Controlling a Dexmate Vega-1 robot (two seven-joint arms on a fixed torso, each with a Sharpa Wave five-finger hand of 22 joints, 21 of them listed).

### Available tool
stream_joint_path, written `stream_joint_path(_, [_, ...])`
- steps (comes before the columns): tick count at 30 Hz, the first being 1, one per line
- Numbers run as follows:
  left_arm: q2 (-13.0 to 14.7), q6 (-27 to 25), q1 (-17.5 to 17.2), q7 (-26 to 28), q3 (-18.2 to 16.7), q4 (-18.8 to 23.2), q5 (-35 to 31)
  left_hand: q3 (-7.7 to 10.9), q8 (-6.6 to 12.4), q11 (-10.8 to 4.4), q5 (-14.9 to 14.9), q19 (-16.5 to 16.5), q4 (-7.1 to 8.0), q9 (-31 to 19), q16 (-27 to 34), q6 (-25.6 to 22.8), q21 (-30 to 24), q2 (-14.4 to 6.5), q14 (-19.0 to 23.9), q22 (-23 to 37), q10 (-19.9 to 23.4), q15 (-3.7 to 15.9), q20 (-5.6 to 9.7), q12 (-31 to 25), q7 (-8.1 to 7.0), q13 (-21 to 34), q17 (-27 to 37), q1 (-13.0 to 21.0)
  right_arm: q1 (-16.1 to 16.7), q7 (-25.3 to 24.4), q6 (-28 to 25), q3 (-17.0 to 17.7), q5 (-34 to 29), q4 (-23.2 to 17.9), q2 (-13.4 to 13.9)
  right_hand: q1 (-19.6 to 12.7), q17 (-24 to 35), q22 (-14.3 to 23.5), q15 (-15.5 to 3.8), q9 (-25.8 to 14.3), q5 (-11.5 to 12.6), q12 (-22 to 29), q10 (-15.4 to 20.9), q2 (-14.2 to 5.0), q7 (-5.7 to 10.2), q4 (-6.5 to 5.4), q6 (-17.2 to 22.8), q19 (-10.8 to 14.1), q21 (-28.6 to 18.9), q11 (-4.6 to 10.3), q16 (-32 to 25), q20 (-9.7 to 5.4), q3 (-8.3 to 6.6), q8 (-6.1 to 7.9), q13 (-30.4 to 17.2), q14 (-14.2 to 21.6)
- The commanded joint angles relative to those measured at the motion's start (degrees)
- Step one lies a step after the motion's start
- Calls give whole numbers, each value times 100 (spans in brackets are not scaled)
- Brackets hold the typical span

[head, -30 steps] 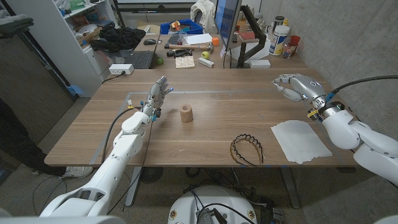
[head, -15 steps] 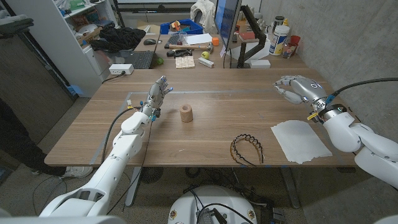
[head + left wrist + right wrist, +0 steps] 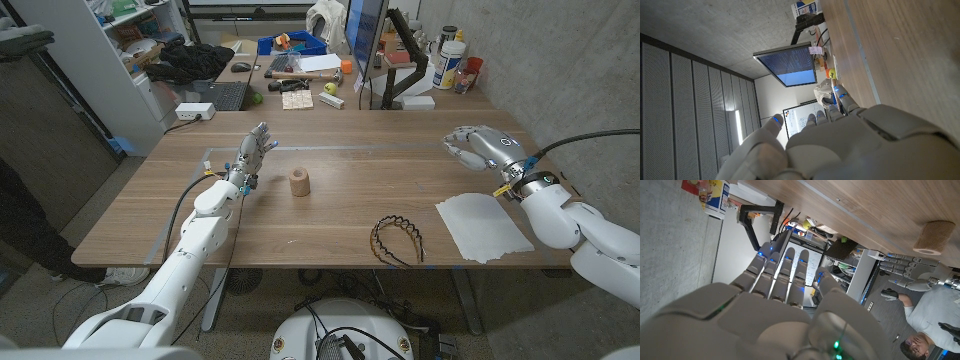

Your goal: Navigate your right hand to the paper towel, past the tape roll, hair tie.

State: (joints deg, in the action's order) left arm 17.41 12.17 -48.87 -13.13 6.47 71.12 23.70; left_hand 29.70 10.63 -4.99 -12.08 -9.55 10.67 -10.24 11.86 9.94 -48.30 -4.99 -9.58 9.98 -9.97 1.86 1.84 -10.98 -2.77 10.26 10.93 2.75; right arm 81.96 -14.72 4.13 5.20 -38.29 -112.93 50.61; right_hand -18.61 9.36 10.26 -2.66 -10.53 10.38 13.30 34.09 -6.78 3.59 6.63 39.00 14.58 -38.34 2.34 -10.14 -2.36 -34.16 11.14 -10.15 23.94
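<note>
Head view: right hand (image 3: 478,144) hovers just beyond the paper towel (image 3: 483,226).
Fingers loosely spread, holding nothing; tape roll (image 3: 299,182) and hair tie (image 3: 398,240) sit well clear.

Both arms have smooth white rounded shells. The left hand (image 3: 254,150) is pale grey with small blue lights, and a thin black cable (image 3: 183,212) runs along its forearm. The right hand (image 3: 478,143) is silver-grey; a thicker black cable (image 3: 585,134) leaves its wrist, near a yellow mark.

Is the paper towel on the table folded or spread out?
Spread out: the paper towel lies as one flat white sheet near the table's front edge, beside the hair tie, with no visible fold.
</note>
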Motion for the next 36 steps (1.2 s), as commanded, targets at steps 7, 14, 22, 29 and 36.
stream_joint_path(7, [15,-64,18,-73,8,-11,22,25,37,-41,-42,-1645,-4,-23,14,849,8,-510,-1534,33,-904,286,560,-27,-22,12,20,-50,103,50,-324,-22,-280,-57,-74,-6,43,22,-487,-14,20,-30,83,-135,12,-56,106,34,3,39,-23,-380,-40,10,-11,71])
stream_joint_path(14, [13,-68,31,-94,9,-41,20,28,36,-48,-43,-1632,-6,-23,15,843,15,-509,-1525,33,-899,290,556,-26,-14,11,19,-49,177,94,-442,-17,-294,-57,-77,-8,35,23,-496,-15,16,-40,79,-130,21,-51,102,42,4,48,-19,-387,-50,3,-11,74])
stream_joint_path(22, [9,-72,37,-102,3,-48,21,29,35,-53,-44,-1619,-8,-23,14,839,21,-508,-1519,33,-895,280,552,-26,-15,11,19,-48,293,113,-482,41,-235,-88,-92,-15,25,24,-496,-16,14,-60,62,-119,26,-37,83,50,8,48,-10,-391,-67,-11,-11,73])
stream_joint_path(29, [6,-68,43,-113,0,-71,18,31,33,-49,-45,-1614,-7,-23,12,841,28,-508,-1521,33,-893,279,552,-25,-13,11,19,-48,396,129,-526,109,-239,-134,-113,-26,19,24,-500,-16,13,-69,59,-109,24,-21,79,52,11,42,-5,-395,-80,-17,-12,75])
stream_joint_path(36, [-8,-47,61,-146,8,-115,21,32,31,-51,-45,-1613,-7,-23,10,842,37,-508,-1520,33,-890,281,552,-25,-19,11,19,-48,491,195,-477,187,-178,-142,-118,-47,10,23,-494,-16,9,-86,46,-60,36,26,40,52,20,34,3,-399,-90,-35,-12,73])
